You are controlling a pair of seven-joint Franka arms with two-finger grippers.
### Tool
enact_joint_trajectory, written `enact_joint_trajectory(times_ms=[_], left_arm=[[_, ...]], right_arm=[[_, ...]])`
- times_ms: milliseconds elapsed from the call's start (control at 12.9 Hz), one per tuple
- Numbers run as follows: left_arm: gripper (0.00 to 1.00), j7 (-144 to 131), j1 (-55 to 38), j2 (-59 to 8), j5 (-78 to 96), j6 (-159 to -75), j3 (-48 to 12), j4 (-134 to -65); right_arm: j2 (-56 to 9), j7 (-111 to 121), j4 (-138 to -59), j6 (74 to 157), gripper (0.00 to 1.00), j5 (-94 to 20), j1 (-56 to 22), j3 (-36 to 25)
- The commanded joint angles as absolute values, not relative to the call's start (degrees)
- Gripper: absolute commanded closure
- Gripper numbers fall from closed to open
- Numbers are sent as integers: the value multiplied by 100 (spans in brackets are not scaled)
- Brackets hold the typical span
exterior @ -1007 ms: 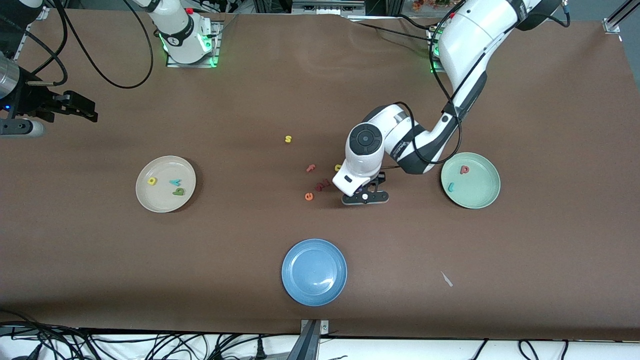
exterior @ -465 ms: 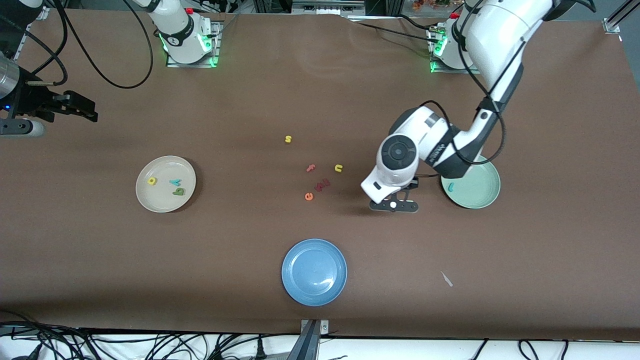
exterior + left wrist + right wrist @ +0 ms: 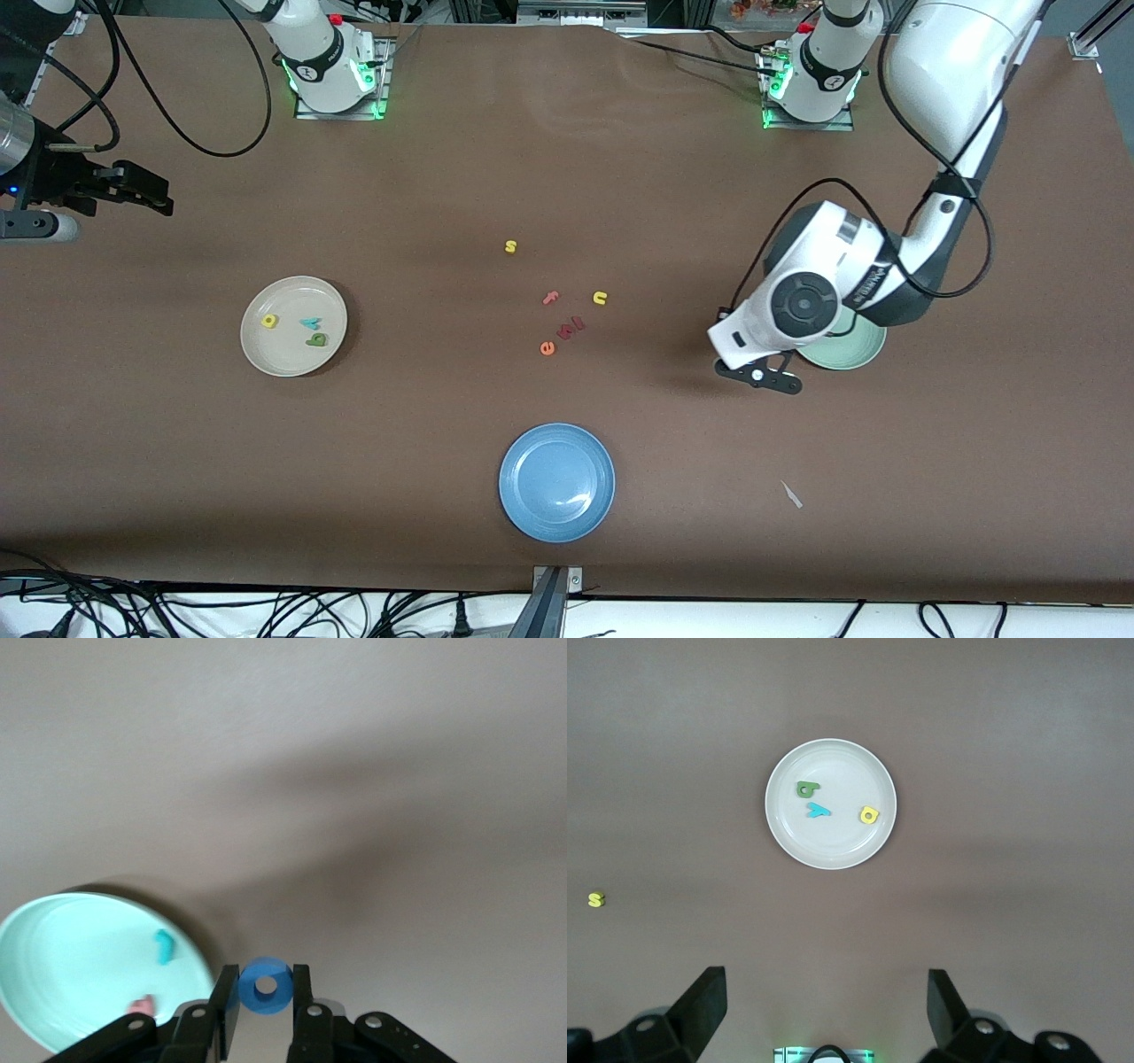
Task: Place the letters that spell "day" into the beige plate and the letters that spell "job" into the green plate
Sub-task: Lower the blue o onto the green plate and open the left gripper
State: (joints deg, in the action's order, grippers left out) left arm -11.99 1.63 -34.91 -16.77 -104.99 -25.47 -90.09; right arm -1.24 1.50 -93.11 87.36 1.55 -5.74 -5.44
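Item: blue ring "o" (image 3: 265, 987). Held between the two fingers of the left claw (image 3: 265, 1005), which is closed on its sides; the ring's hole faces the left wrist camera. Carried in the air over bare desk (image 3: 673, 461), just beside the rim of the green plate (image 3: 864, 347).

Key relation: the green plate lies toward the left arm's end of the desk from the left claw, a short way off; in the front view the left arm's wrist covers most of it, so the exact gap is hard to judge. The ring is not yet over the plate. The next move probably carries it sideways across the rim before release.

Green plate contents: teal "j" (image 3: 164, 945) and pink "b" (image 3: 142, 1004), lying apart.

Beige plate (image 3: 266, 354), toward the right arm's end: green "d" (image 3: 315, 339), yellow "a" (image 3: 269, 321), teal "y" (image 3: 310, 323). Complete.

Right claw (image 3: 824, 1010): fingers spread wide, holding nothing, waiting high over the desk.
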Motion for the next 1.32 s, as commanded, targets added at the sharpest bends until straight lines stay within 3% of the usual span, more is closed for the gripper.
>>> enact_joint_trajectory(times_ms=[0, 387, 1007, 1240], left_arm=[[100, -320, 745, -3190, -1485, -10512, -2601, -9492], [100, 1097, 1677, -3225, -1485, -10582, -2628, -9817], [100, 1222, 2109, -3190, -2010, -12584, -2602, -11372], [100, 1213, 2320, -3191, -2338, -12674, -2619, -11461]], right_arm=[[-149, 229, -9193, 8613, 0, 167, -571, -545], [-149, 229, -9193, 8613, 0, 167, -571, -545], [-149, 229, -9193, 8605, 0, 158, -571, -545], [-149, 229, -9193, 8587, 0, 158, -571, -545]])
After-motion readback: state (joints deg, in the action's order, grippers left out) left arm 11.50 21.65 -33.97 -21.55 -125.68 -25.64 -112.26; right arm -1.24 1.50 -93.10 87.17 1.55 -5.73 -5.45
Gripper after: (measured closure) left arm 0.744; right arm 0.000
